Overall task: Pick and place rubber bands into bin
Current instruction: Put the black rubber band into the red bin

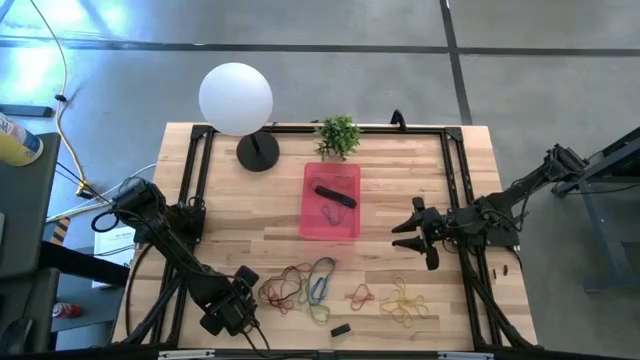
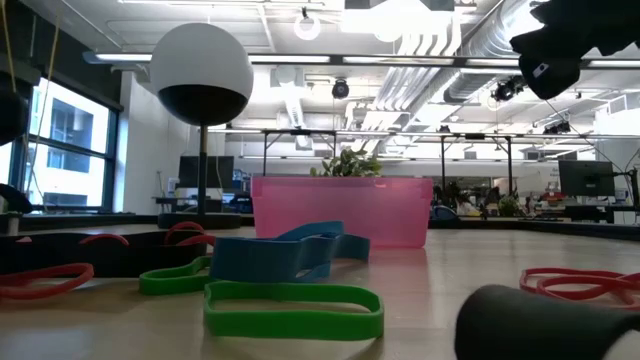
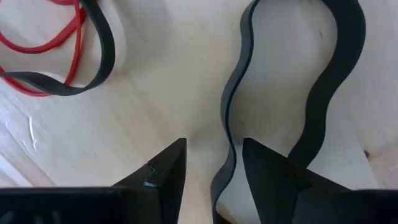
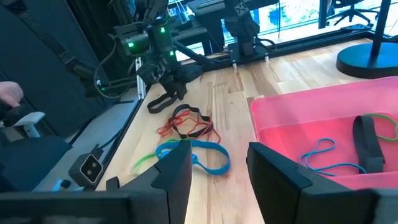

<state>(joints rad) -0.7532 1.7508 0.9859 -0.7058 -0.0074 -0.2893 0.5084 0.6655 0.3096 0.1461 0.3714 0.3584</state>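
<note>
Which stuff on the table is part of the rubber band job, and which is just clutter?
Job:
- rubber bands loose on the table
- black band by the left gripper
- pink bin, a few bands already in it

Clutter:
- globe lamp
- potted plant
- small black block

My left arm reaches down along the left side of the table to its near edge, elbow bent, wrist angled low. My left gripper (image 1: 243, 292) sits just above the wood, its two dark fingers (image 3: 163, 177) parted with a narrow gap between them, a black band (image 3: 233, 124) running through that gap. My right arm comes in from the right edge, stretched level toward the middle. My right gripper (image 1: 413, 232) hangs in the air above the table, fingers (image 4: 175, 174) parted and holding nothing.
</note>
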